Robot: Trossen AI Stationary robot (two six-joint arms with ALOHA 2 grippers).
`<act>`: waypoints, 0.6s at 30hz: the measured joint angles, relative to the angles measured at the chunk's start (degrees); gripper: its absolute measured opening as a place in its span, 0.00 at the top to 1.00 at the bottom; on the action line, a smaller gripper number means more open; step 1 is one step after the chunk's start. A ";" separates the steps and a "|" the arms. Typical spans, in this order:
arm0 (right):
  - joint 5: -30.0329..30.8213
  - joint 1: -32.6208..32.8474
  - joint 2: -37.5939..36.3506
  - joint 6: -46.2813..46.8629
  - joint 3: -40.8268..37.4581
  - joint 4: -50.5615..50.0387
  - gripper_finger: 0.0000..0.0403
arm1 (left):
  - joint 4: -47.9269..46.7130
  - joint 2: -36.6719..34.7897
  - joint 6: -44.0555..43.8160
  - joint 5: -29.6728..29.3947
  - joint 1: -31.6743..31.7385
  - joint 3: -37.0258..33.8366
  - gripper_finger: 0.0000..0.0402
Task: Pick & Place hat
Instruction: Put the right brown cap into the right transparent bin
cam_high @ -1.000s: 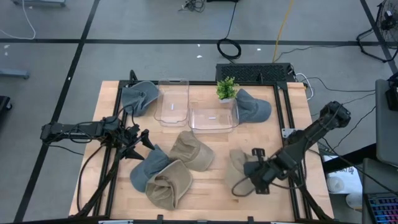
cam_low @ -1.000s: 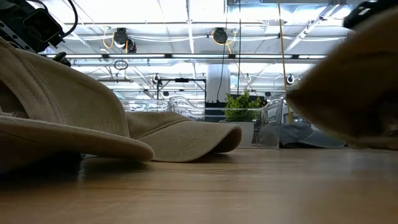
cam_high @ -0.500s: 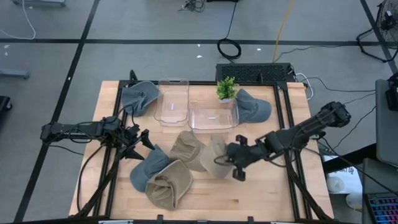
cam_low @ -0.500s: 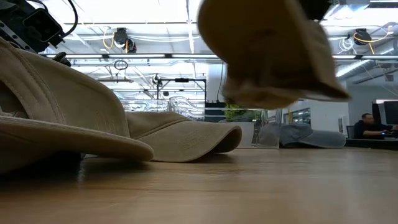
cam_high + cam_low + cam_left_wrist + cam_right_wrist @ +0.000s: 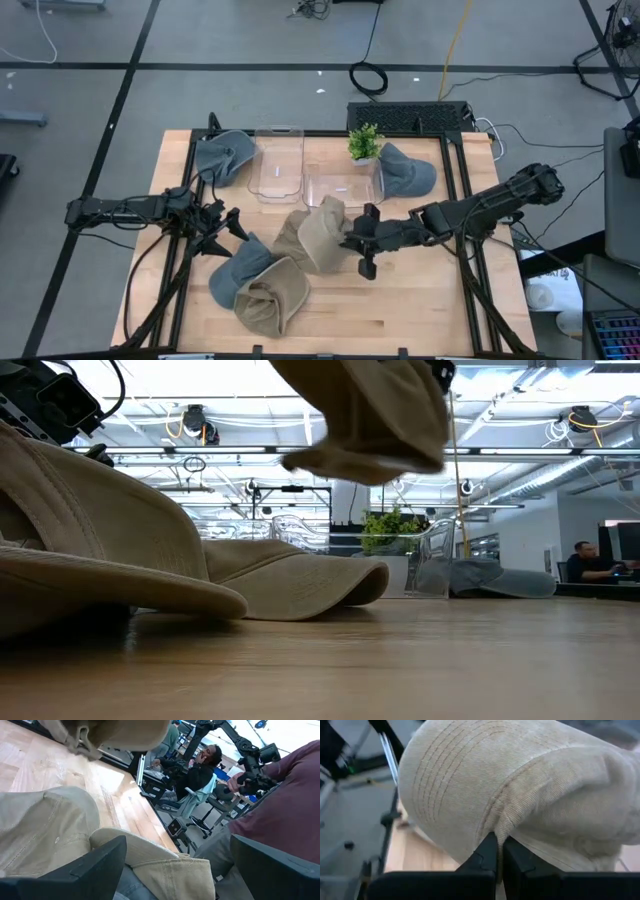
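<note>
Right jaws (image 5: 352, 240) were clamped on a tan hat (image 5: 322, 228), held above the counter (image 5: 430, 300) beside the clear bin (image 5: 343, 186); left jaws (image 5: 232, 224) stood spread, empty.

I'm seeing grey floor (image 5: 200, 40) crossed by black tape lines, a yellow cable (image 5: 455, 40) trailing behind the counter, ceiling lights (image 5: 300, 400) glowing overhead, a seated person (image 5: 583, 560) working at a far desk.

Dark jointed arms, black blocky fingers (image 5: 492, 857) (cables apparently trailing).
</note>
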 joint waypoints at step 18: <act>-6.15 -12.25 0.00 -18.64 17.45 -3.97 1.00 | 0.00 0.00 -0.01 -0.01 0.00 -0.02 0.10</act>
